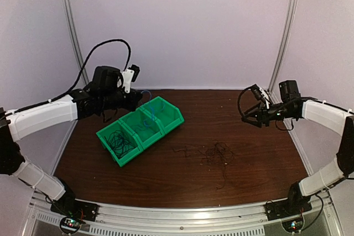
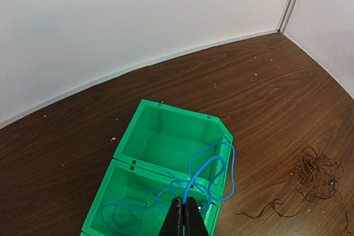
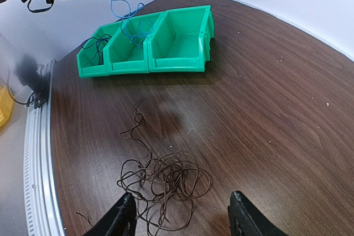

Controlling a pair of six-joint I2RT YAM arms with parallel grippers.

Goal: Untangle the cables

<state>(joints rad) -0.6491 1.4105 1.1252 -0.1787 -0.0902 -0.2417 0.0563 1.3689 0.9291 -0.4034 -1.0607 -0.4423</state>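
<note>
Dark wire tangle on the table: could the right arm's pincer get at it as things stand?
Probably yes: the right pincer is open and aimed at the tangle, nothing lies between them, and the green bins sit well aside.

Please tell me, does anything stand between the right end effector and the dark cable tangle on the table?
Nothing visible does. The right end effector is open, and only bare table lies between it and the dark cable tangle. The green bins stand well beyond, where the left end effector grips a blue cable.
</note>
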